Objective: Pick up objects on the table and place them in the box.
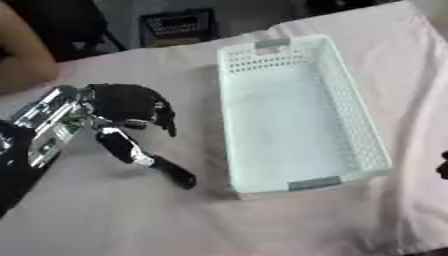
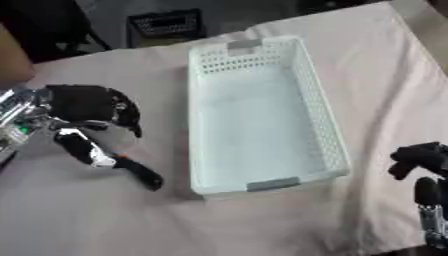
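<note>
Both hands sit outside the empty box (image 1: 297, 115): left hand (image 1: 122, 107) almost fully open; right hand (image 2: 420, 157) open, idle.

The box (image 1: 297, 115) sits on the table (image 1: 131, 210) a little right of centre, its long axis running from the near edge toward the far edge. The left hand (image 1: 122, 112) is over the table to the left of the box, near its long left wall but apart from it (whether the fingertips touch the cloth cannot be told). The right hand (image 2: 424, 165) shows at the lower right edge, right of the box's near corner and apart from it
</note>
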Motion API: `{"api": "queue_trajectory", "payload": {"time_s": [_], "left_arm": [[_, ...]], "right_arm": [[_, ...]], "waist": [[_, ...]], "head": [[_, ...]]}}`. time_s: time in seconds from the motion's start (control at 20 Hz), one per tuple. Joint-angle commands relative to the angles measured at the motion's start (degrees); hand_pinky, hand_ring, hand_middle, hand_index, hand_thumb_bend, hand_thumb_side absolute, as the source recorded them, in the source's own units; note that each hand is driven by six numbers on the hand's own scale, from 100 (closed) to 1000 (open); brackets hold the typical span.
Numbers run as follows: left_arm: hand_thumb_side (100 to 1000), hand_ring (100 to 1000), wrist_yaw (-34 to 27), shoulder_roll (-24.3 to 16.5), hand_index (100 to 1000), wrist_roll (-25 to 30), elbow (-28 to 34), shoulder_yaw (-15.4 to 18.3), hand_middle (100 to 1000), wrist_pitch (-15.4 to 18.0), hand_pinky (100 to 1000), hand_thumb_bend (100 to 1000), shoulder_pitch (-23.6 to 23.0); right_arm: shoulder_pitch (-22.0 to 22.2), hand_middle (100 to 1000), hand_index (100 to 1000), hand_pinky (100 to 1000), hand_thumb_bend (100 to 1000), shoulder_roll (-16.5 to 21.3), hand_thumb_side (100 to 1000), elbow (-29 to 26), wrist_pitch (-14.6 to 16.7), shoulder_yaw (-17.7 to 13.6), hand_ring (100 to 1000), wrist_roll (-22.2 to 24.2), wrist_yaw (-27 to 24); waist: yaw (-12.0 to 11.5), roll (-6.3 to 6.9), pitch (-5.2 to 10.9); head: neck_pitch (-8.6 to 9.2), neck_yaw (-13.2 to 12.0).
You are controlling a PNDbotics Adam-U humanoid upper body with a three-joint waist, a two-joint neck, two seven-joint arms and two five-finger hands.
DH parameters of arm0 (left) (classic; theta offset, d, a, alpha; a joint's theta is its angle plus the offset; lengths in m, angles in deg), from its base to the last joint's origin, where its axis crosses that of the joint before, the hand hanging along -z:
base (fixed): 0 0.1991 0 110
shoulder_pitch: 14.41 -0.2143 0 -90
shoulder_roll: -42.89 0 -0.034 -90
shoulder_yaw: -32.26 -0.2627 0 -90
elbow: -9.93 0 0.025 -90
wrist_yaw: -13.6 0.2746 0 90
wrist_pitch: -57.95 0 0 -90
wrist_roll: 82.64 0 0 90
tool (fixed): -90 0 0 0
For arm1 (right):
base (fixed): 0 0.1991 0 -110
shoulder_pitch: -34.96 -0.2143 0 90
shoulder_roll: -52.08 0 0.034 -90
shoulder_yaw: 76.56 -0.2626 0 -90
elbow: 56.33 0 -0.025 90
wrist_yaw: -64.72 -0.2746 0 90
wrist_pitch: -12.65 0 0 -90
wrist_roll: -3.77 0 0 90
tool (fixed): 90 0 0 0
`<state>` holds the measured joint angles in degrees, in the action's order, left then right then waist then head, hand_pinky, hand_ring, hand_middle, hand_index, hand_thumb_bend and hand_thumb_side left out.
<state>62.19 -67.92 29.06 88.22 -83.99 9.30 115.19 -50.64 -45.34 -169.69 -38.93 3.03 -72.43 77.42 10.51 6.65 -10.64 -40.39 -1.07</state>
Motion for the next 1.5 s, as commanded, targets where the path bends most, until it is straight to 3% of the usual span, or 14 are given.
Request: {"api": "queue_trajectory", "payload": {"time_s": [0.05,0.75,1.1,1.5], "left_arm": [[783,764,0.55,-0.41,748,5.89,-0.06,0.24,578,6.19,742,468,0.74],[811,763,3.27,0.87,745,4.32,-1.55,-0.10,573,6.99,741,476,-0.39],[881,767,5.07,0.68,744,4.16,-1.25,-0.58,575,7.43,742,548,-0.70],[867,767,6.50,1.09,743,3.52,-1.27,-0.98,574,7.76,741,543,-0.90]], "right_arm": [[-0.33,592,757,367,100,0.61,787,-1.23,0.00,0.10,472,0.20,-0.21],[-0.31,593,757,368,100,0.54,786,-1.23,0.14,-0.06,472,0.07,-0.13],[-0.24,593,757,368,100,0.54,786,-1.23,0.18,-0.04,473,0.15,-0.11],[-0.28,593,757,368,100,0.52,786,-1.23,0.22,-0.07,473,0.19,-0.19]], "waist": [[0.09,-0.31,0.71],[0.05,-0.45,0.54],[0.05,-0.44,0.57],[0.13,-0.43,0.54]], "head": [[-0.01,-0.58],[-0.02,-0.44],[-0.13,-0.53],[-0.16,-0.42]]}}
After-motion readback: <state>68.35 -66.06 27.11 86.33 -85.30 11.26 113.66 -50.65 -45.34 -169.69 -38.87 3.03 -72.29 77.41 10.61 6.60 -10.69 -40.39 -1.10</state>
